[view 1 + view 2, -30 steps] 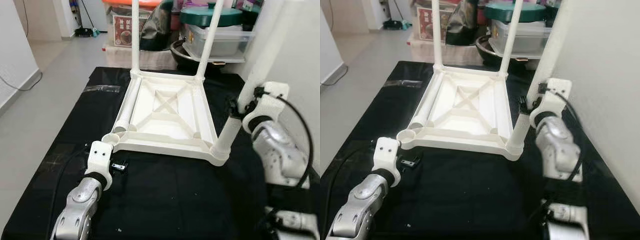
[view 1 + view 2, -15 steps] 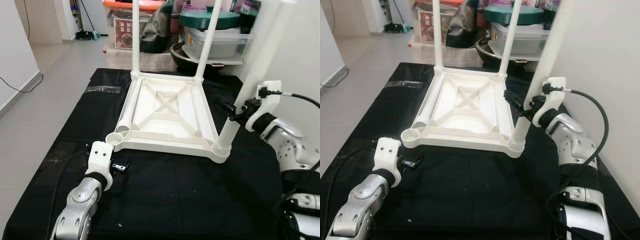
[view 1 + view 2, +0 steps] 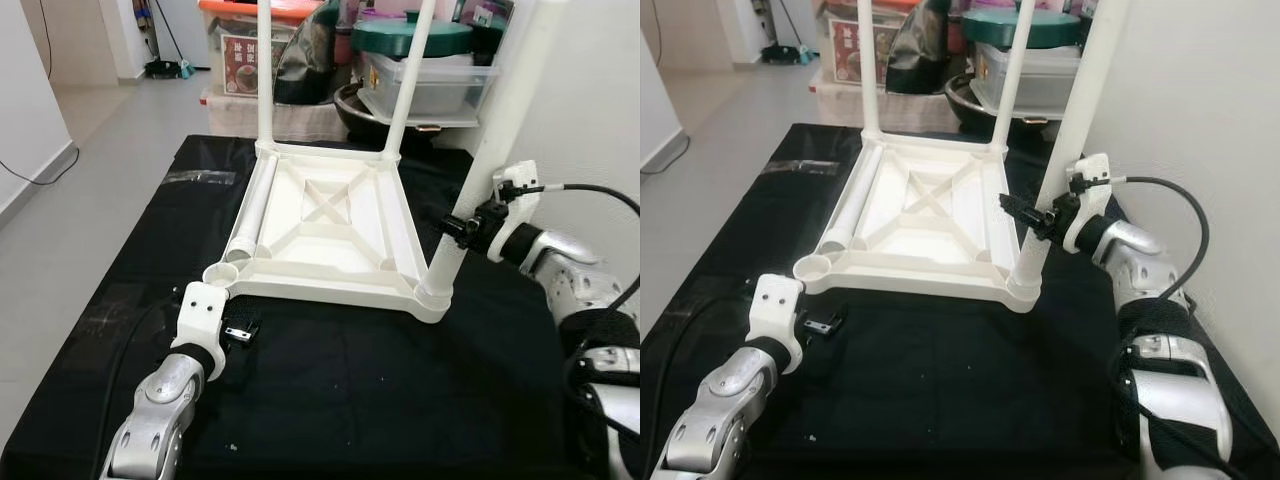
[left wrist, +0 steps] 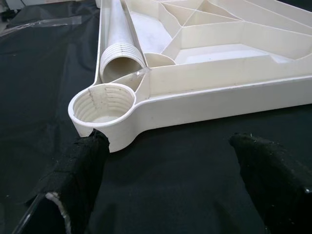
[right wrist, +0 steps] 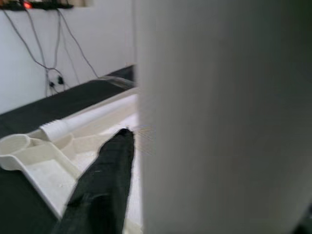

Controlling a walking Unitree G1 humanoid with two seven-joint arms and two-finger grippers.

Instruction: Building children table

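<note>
Black cloth is covering the counter (image 3: 330, 400), and on it the white plastic children's table (image 3: 325, 225) is lying upside down, its ribbed underside with the crossed braces facing up. Two legs are standing upright in the far corner sockets (image 3: 264, 70), rising out of the top of the picture. A third leg (image 3: 480, 160) is standing in the near right corner socket, leaning a little to the right — the right tool (image 3: 1038, 215) is gripping it partway up, one black finger (image 5: 105, 170) lying against the side of the white tube. The fourth leg (image 3: 252, 215) is lying loose inside the tabletop along its left edge, its threaded end (image 4: 122, 61) resting just beside the near left socket (image 4: 102, 105), which is sitting open with its inner threads showing. The left tool (image 4: 170, 175) is hovering low over the cloth just in front of that socket, its two fingers (image 4: 78, 170) spread wide and holding nothing, one of them almost touching the socket's rim. Beyond the counter, storage boxes (image 3: 430, 80) with a green lid and a dark bag are crowding the floor.
</note>
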